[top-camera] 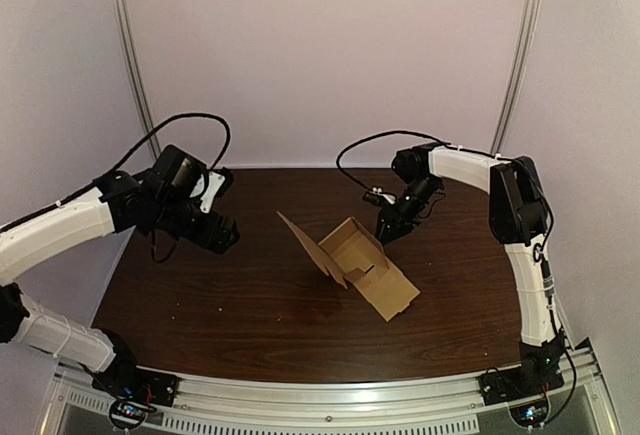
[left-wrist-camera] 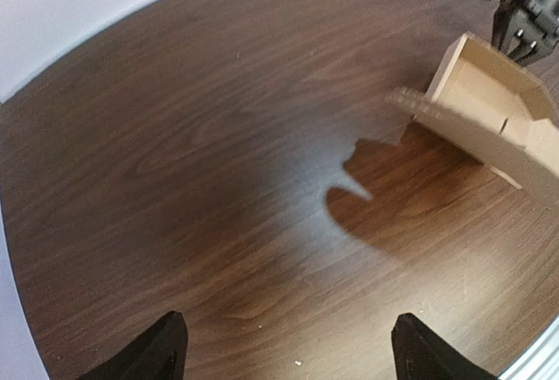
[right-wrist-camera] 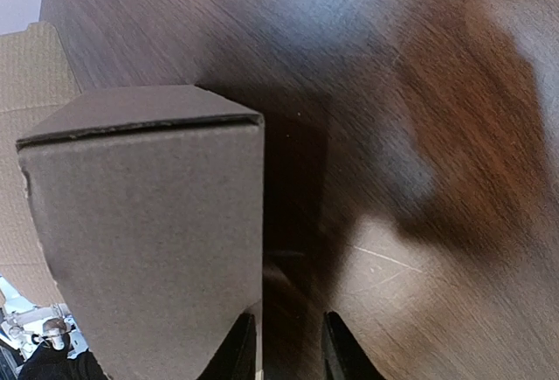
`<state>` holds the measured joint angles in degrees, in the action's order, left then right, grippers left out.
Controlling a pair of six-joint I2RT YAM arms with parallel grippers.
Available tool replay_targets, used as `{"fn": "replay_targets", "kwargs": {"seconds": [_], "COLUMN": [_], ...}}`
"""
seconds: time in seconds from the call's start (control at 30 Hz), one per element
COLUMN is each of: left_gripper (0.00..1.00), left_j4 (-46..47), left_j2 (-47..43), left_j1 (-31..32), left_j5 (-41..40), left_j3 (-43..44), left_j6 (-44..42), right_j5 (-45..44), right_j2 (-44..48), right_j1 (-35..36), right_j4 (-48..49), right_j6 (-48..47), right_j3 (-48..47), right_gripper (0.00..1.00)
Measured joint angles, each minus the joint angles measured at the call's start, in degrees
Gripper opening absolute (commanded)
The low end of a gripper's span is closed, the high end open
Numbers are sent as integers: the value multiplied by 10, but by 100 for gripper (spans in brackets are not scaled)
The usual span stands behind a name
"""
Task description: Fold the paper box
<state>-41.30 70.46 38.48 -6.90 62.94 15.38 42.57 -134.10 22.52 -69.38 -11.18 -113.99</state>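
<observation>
A half-folded brown cardboard box [top-camera: 362, 263] sits near the middle of a dark wooden table [top-camera: 200, 300], with one flap [top-camera: 300, 240] raised on its left. The left gripper [top-camera: 222, 231] hovers well apart from it, fingers [left-wrist-camera: 162, 354] spread wide. The right gripper [top-camera: 386, 232] is just beside the box's far wall, fingers [right-wrist-camera: 243, 349] narrowly apart, gripping nothing.
</observation>
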Motion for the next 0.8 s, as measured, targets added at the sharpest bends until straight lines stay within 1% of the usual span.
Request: {"fn": "replay_targets", "kwargs": {"seconds": [0.17,0.3,0.4,0.6,0.7,0.8], "left_gripper": [82,83,83,83,83,82], "left_j4": [15,31,45,80,95,109], "left_j2": [24,32,43,95,117,143], "left_j1": [1,6,6,16,31,43], "left_j5": [13,22,35,95,116,135], "left_j3": [-65,-69,-64,-40,-22,4], "left_j6": [17,21,21,29,34,37], "right_j5": [0,-2,-4,-8,-12,-16], "right_j2": [0,0,0,0,2,18], "right_j1": [0,0,0,0,-4,-12], "right_j4": [7,10,13,15,14,14], "right_j6": [-3,-5,-7,-12,-20,-24], "right_j3": [5,11,17,35,42,65], "right_gripper": [28,29,29,30,32,36]}}
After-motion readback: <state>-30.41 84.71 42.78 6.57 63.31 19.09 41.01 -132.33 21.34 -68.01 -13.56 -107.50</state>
